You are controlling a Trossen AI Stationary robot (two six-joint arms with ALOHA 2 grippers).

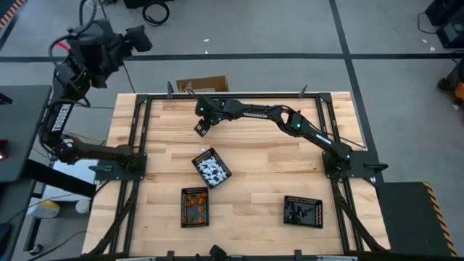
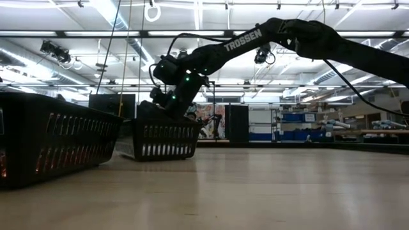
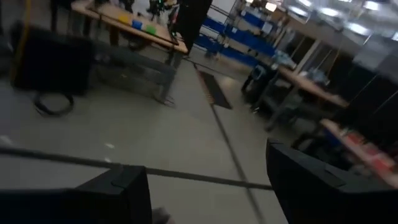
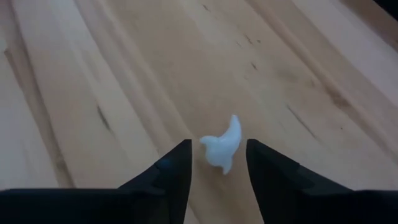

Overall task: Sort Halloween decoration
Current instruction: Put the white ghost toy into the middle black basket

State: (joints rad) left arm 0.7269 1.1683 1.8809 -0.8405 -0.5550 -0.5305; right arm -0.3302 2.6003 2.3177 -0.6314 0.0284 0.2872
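Your right gripper (image 4: 217, 163) is down at the table (image 1: 254, 174), reaching across toward the far-left part of the wood from its base on the right; in the overhead it sits just beyond the middle tray. Its fingers stand partway apart w/ a small white piece (image 4: 222, 149) of the Halloween decoration between the tips. The piece lies on the bare wood, and you can't tell yet whether the pads touch it or there's a sliver of gap on each side, so don't count it as gripped. Left gripper (image 3: 208, 186) is up and off the table, past the far-left corner, pointing out at the room floor; fingers wide apart, nothing between them. Three black trays sit on the near half: the middle tray (image 1: 211, 167), tilted, holds white and black bits; the near-left tray (image 1: 194, 206) holds orange bits; the near-right tray (image 1: 302, 211) holds dark bits, hard to make out. From table height you see the right arm bent down behind two trays.
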